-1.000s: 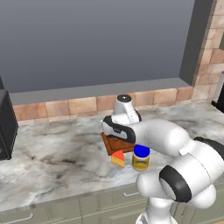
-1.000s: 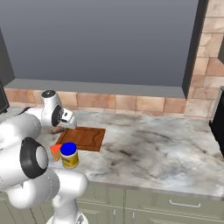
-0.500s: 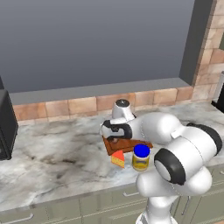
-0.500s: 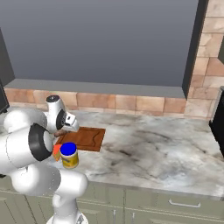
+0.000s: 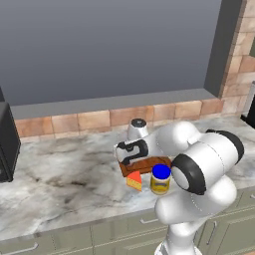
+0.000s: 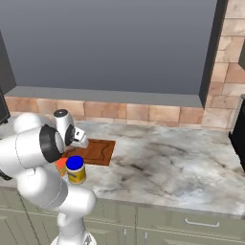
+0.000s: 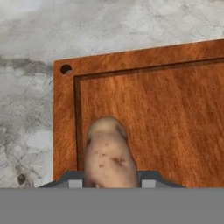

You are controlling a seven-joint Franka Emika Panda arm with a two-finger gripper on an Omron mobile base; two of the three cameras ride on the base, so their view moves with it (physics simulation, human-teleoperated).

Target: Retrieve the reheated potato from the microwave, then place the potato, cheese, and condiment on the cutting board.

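The brown lumpy potato (image 7: 108,153) sits between my two dark fingertips (image 7: 72,179), and my gripper (image 7: 110,181) is shut on it. It hangs low over the left part of the reddish-brown cutting board (image 7: 153,113); I cannot tell whether it touches the wood. From the left base view, my gripper (image 5: 130,152) is at the board's (image 5: 149,165) near left end. The cheese wedge (image 5: 133,180) and the blue-lidded condiment jar (image 5: 160,179) stand on the counter just in front of the board. The black microwave (image 5: 7,144) is at the far left.
The marble counter (image 6: 167,167) stretches to the right of the cutting board (image 6: 98,150), with the cheese (image 6: 61,165) and jar (image 6: 75,170) near its front edge. A brick backsplash (image 5: 89,119) and a grey ledge run behind. My own elbow bulges over the counter's front.
My hand has come down and slightly forward over the board with the potato still held. The arm's elbow has swung higher. Cheese and jar stay put.
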